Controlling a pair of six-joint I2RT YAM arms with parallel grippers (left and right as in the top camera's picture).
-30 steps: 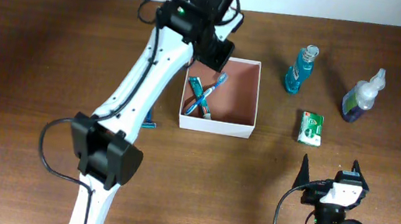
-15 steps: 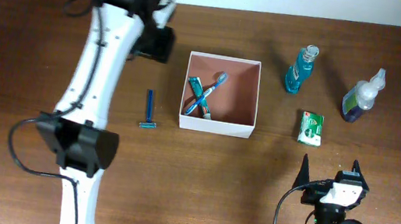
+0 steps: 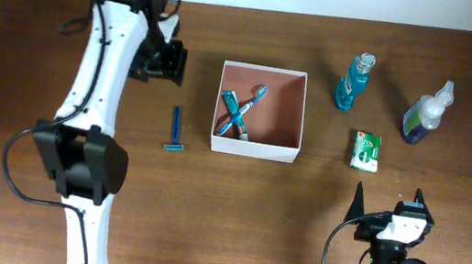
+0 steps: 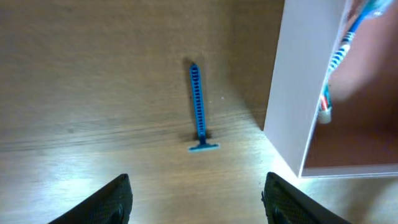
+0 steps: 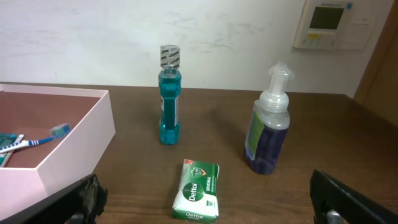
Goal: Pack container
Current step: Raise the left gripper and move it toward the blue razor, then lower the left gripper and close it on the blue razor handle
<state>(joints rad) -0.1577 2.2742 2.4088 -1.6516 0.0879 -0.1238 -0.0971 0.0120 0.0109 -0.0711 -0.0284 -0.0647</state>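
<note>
The container (image 3: 254, 149) is a shallow white box at mid-table, seen as a white wall (image 4: 292, 93) at the right of the left wrist view. A blue toothbrush (image 3: 255, 96) and a toothpaste tube (image 3: 235, 115) lie crossed inside it. Left of the box, a blue razor (image 3: 176, 130) lies on the table. My left gripper (image 3: 161, 61) hangs open and empty above the wood, up-left of the razor (image 4: 198, 109), which lies ahead of the jaws (image 4: 199, 202). My right gripper (image 3: 388, 202) rests open and empty near the front edge, facing a green soap bar (image 5: 196, 199).
Right of the box stand a blue mouthwash bottle (image 3: 352, 82) and a purple pump bottle (image 3: 425, 114), with the soap bar (image 3: 365, 151) lying in front of them. The right wrist view shows both bottles (image 5: 169, 96) (image 5: 267, 130) upright before a white wall.
My left arm has swung out of the box to the left and now hangs over bare table near the razor. Its jaws have opened wider. The right arm has not moved.
</note>
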